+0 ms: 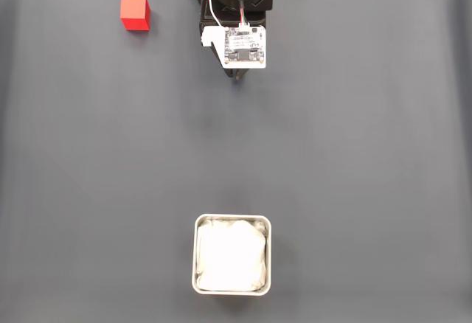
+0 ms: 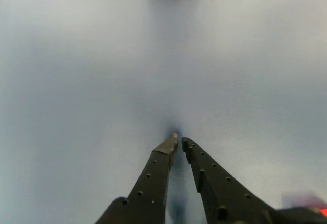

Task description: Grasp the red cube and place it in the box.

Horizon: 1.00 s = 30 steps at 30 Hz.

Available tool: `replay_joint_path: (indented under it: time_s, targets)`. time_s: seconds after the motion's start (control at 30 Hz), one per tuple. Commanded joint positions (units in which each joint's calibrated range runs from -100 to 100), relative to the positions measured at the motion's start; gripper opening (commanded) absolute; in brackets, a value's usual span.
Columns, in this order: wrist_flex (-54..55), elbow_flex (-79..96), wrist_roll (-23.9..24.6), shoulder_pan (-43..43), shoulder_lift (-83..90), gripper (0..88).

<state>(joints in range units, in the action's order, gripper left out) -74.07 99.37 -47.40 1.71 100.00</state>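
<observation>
Evidently the arm was folded back at the top edge of the fixed view, its gripper [image 1: 237,77] tucked under the white circuit board [image 1: 244,46] and pointing down at the grey mat [image 1: 354,153]. That looked like a rest pose, a neutral start from which either side of the mat could be reached.

In the wrist view the gripper [image 2: 180,142] showed two dark fingers converging until their tips nearly met, with only a thin sliver between them and nothing held. So the jaws were closed and empty, which suited an arm that had not yet gone for anything.

The red cube [image 1: 135,12] sat flat on the mat in the upper left of the fixed view, well apart from the gripper and off to its side. A red smear at the lower right corner of the wrist view was probably the same cube [image 2: 323,212], though it was too blurred to be sure.

The box [image 1: 231,254] stood near the bottom centre of the fixed view, roughly in line with the arm and far from the cube. Its white crumpled lining [image 1: 230,256] filled it, presumably to cushion a dropped cube, and nothing lay on top.

By my reading the task had barely begun: the jaws would need to spread and the arm swing toward the cube first.
</observation>
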Motion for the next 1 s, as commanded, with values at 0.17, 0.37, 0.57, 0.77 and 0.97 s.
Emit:
replay_joint_path:
  time_s: [0.17, 0.37, 0.57, 0.77, 0.97]
  targets:
    - [-1.8, 0.5, -1.8, -5.2, -0.1, 0.0]
    - [-1.8, 0.5, -1.8, -5.5, -0.1, 0.0]
    - [-1.8, 0.5, -1.7, -5.1, -0.2, 0.0]
    - [-1.8, 0.5, -1.7, -5.0, -0.2, 0.0]
    - [-1.8, 0.5, -1.7, -4.8, -0.1, 0.0]
